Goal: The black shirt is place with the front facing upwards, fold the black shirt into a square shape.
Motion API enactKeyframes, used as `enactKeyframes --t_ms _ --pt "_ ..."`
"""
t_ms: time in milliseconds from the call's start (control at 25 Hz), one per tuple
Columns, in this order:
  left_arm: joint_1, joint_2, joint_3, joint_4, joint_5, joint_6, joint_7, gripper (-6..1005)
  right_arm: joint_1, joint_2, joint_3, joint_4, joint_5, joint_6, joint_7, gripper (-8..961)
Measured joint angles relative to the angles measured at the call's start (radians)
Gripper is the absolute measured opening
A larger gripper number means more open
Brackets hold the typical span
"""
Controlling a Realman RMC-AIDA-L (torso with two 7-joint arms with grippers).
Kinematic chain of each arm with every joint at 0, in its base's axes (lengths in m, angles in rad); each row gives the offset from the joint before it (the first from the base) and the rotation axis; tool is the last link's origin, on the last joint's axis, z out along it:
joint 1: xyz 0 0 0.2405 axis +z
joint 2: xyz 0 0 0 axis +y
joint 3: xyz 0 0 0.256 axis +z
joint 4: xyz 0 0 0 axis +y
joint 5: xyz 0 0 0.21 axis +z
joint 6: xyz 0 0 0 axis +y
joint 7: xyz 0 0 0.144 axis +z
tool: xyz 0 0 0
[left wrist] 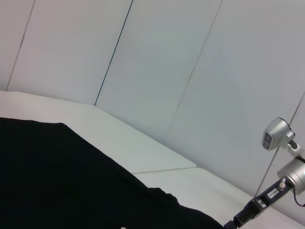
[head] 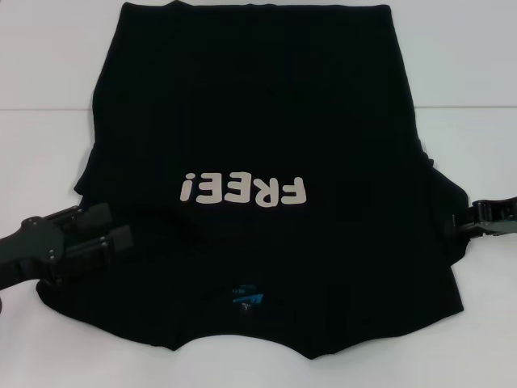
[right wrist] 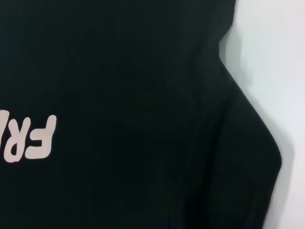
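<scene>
The black shirt (head: 266,121) lies spread flat on the white table (head: 40,65), front up, with its white letters "FREE!" (head: 242,191) upside down to me. Its blue neck label (head: 245,296) is near the front edge. My left gripper (head: 118,227) is held high over the shirt's left edge, its two black fingers apart. At the shirt's right sleeve sits my right gripper (head: 478,218), its tips against the cloth. The right wrist view shows the black shirt (right wrist: 133,119) with part of its lettering. In the left wrist view the black shirt (left wrist: 57,181) fills the lower corner.
White table (right wrist: 271,62) borders the shirt on both sides. Pale wall panels (left wrist: 157,62) stand behind the table. A silver arm fitting (left wrist: 286,167) shows far off in the left wrist view.
</scene>
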Motion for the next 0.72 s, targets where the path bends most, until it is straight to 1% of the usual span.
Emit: enactKeyframes --t_ms 240,480,680,720 --pt "-0.001 0.0 -0.001 -0.004 0.0 -0.002 0.0 722 -0.001 0.0 -0.013 0.001 0.0 0.003 0.002 474" --pt "-0.003 0.0 -0.002 -0.005 -0.001 -0.002 0.0 722 -0.001 0.0 -0.02 0.001 0.0 0.003 0.003 258" --pt "-0.003 0.0 -0.002 -0.007 0.0 -0.002 0.0 721 -0.002 -0.003 -0.022 -0.006 -0.006 -0.002 0.004 30" --pt "-0.003 0.0 -0.002 -0.007 0.0 -0.002 0.0 721 -0.002 -0.005 -0.022 -0.007 -0.005 -0.004 0.004 20"
